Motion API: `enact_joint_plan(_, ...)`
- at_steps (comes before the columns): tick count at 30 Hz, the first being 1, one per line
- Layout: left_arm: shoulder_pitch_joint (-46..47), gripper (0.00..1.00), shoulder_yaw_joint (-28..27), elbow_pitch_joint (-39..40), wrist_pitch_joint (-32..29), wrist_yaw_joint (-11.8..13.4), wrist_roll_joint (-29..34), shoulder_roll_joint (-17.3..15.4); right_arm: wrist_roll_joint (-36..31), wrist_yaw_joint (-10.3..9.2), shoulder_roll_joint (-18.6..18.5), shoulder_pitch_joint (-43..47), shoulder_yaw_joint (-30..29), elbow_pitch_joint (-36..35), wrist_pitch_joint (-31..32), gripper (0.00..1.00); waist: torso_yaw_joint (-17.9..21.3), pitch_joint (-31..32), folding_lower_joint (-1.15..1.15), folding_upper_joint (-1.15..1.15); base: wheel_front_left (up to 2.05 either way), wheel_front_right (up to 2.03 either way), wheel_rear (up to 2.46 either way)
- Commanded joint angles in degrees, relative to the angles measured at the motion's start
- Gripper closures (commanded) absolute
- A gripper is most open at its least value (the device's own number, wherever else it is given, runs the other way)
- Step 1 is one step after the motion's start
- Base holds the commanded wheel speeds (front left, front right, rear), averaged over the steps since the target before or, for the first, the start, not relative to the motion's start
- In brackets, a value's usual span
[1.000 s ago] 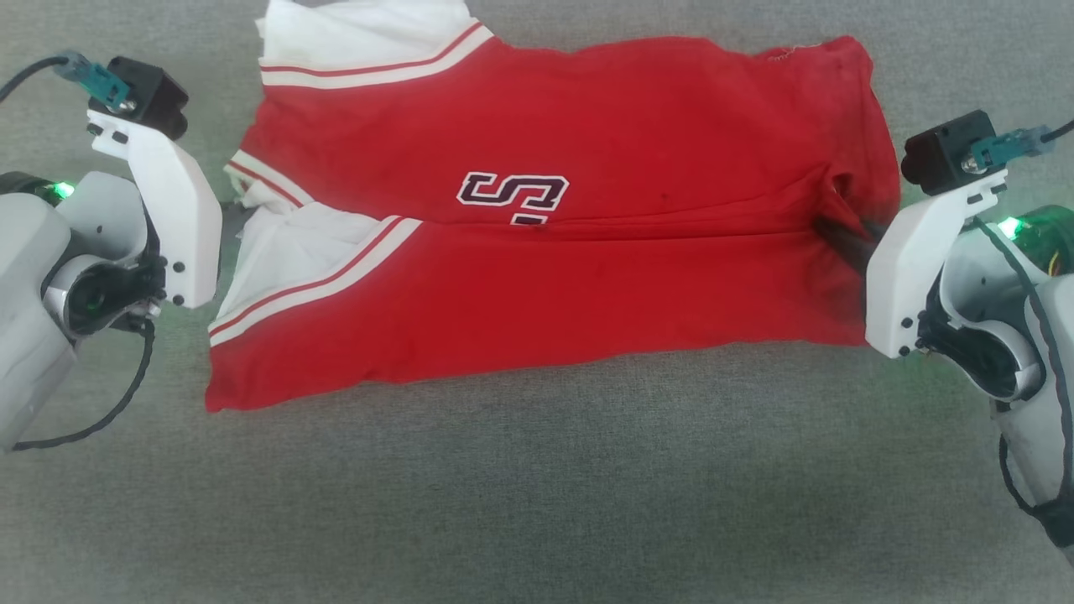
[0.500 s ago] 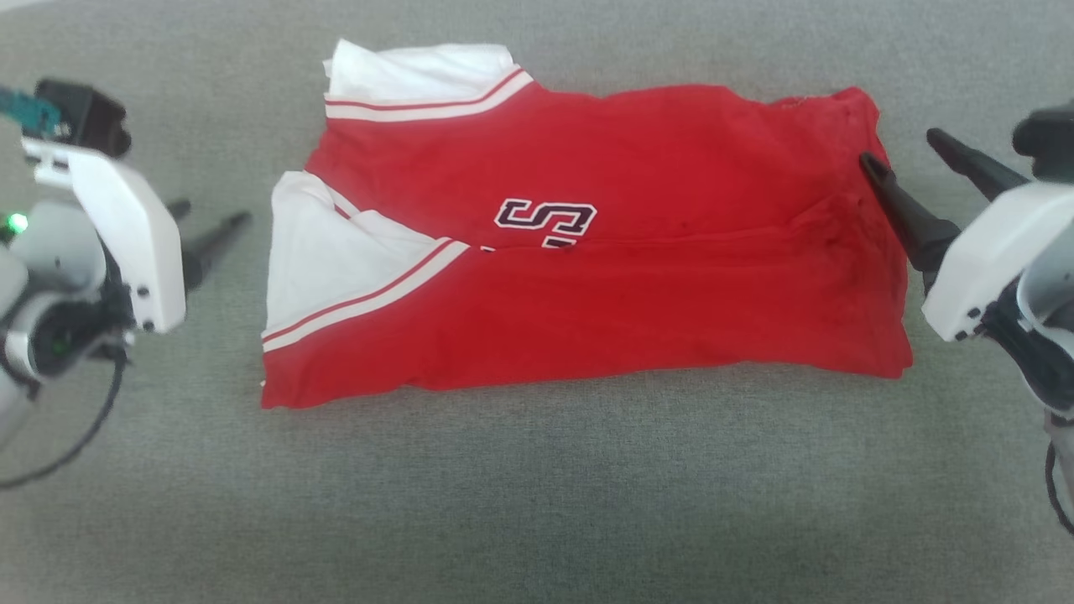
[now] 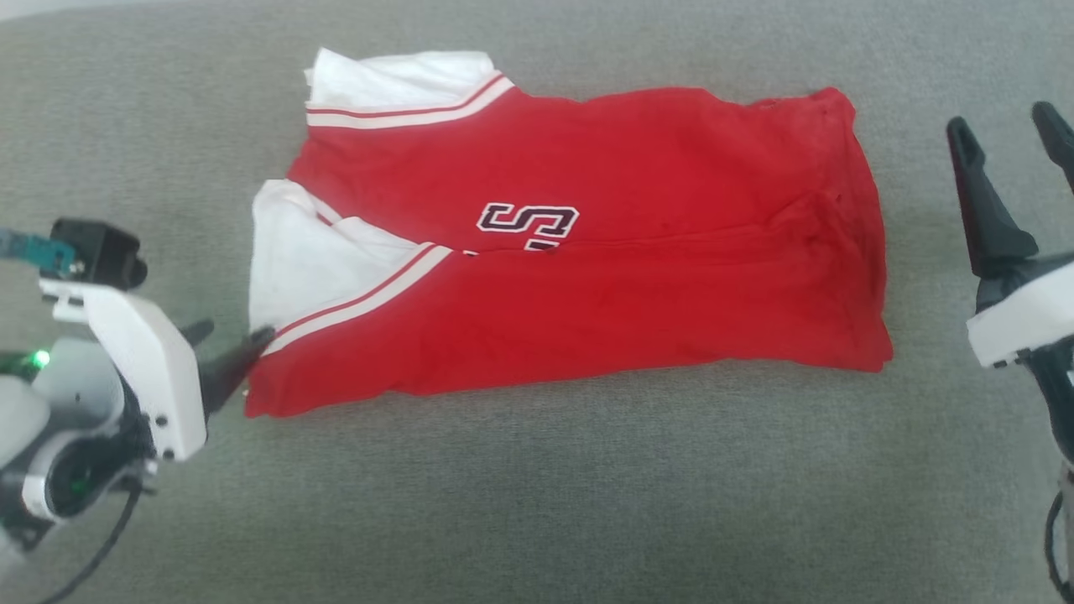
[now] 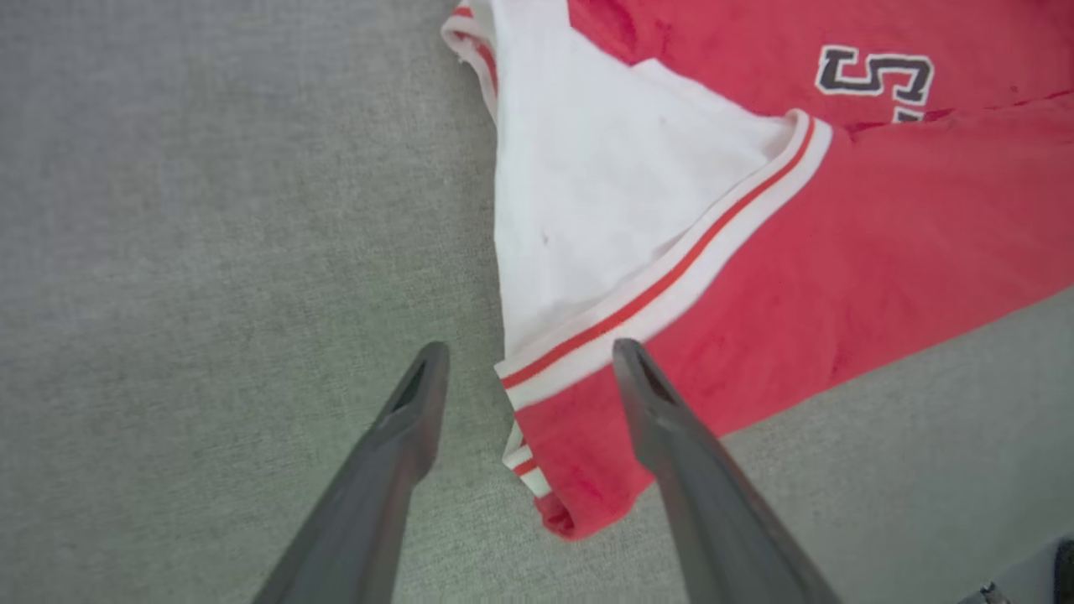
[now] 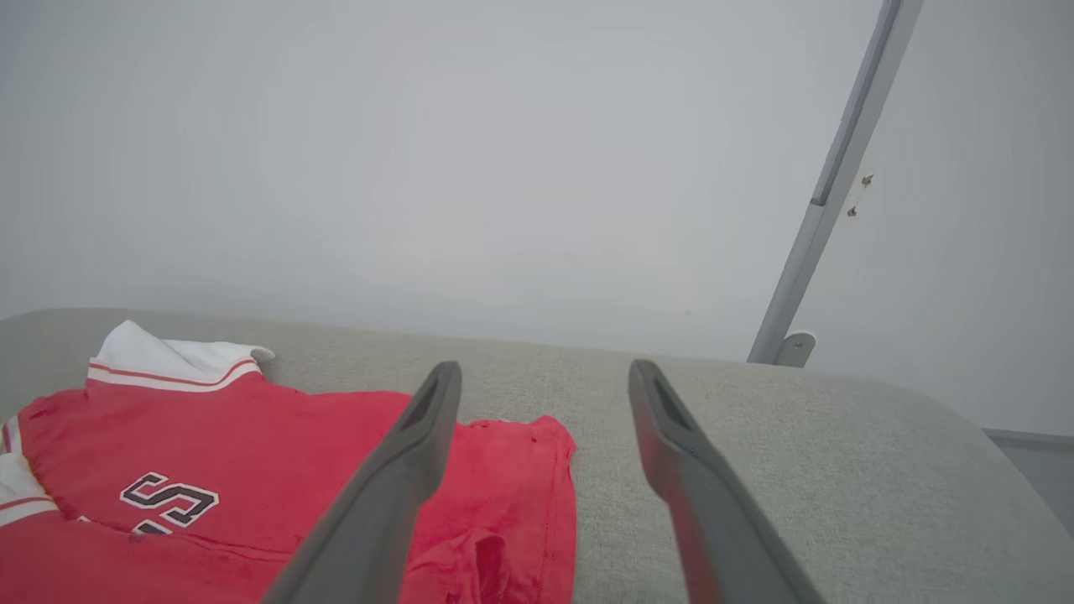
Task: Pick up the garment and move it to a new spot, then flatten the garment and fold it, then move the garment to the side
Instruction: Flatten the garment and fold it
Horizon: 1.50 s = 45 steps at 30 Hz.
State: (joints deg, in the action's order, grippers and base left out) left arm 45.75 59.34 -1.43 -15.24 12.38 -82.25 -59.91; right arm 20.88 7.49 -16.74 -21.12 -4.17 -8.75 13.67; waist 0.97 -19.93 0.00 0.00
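Note:
The garment [image 3: 604, 277] lies folded lengthwise on the grey cushion, red side up. Its white sleeves point left and one dark "S" shows at the fold. My left gripper [image 3: 228, 340] is open at the garment's near-left corner. In the left wrist view that gripper [image 4: 529, 352] straddles the striped sleeve trim [image 4: 663, 285], with one finger over the red cloth and the other over the cushion. My right gripper [image 3: 1003, 126] is open and stands apart from the hem end, to its right. The right wrist view shows its fingers [image 5: 419, 453] raised above the bare cushion.
The grey cushion [image 3: 537, 503] spreads wide in front of the garment. In the right wrist view its rounded back edge [image 5: 755, 377] meets a pale wall, where a slanted metal post [image 5: 839, 168] stands at the right.
The right gripper let go of the hem end and drew back to the right, its fingers now open. The left gripper moved toward the near-left corner. The head camera also shifted.

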Motion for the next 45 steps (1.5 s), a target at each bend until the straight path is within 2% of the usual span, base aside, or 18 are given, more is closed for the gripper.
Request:
enact_joint_plan(1,-1.00,0.00,0.07,0.62,0.19,0.39,-0.50,-0.14,-0.60,0.01,0.57,0.69,-0.50,-0.62,-0.50,0.00,0.52,-0.52,0.00,0.00,0.00,0.00,0.00)
enact_joint_plan(8,-3.71,0.00,0.82,1.92,-0.18,3.13,-1.41,-1.47,-1.68,0.01,4.17,4.04,-2.54,-3.54,-0.37,0.00,2.17,-1.85,0.00,0.00,0.00,0.00,0.00)
enact_joint_plan(16,-4.58,0.00,2.54,-2.79,-2.67,3.19,-2.83,1.76,-1.14,0.01,6.59,6.86,-1.91,-2.74,2.56,0.00,3.47,-2.68,0.00,0.00,0.00,0.00,0.00)
enact_joint_plan(18,-4.40,1.00,3.37,-3.52,-3.49,2.61,-2.35,2.65,-0.56,0.01,6.51,7.45,-1.34,-2.27,4.69,0.00,3.60,-2.62,0.00,0.00,0.00,0.00,0.00)
enact_joint_plan(31,-2.25,1.00,4.22,-5.17,-4.00,0.39,-0.23,6.44,4.45,0.01,4.74,6.32,-1.55,3.18,24.83,0.00,1.23,-2.42,0.00,0.00,0.00,0.00,0.00)
enact_joint_plan(39,-1.96,1.00,4.85,-5.54,-3.74,-0.63,0.44,8.40,3.95,0.01,4.68,3.10,-2.67,7.60,32.55,0.00,-1.31,-3.20,0.00,0.00,0.00,0.00,0.00)
enact_joint_plan(45,-1.50,1.00,4.79,-6.91,-3.08,-1.67,0.91,10.08,3.66,0.02,4.69,0.92,-1.31,13.89,39.06,0.00,-2.89,-4.06,0.00,0.00,0.00,0.00,0.00)
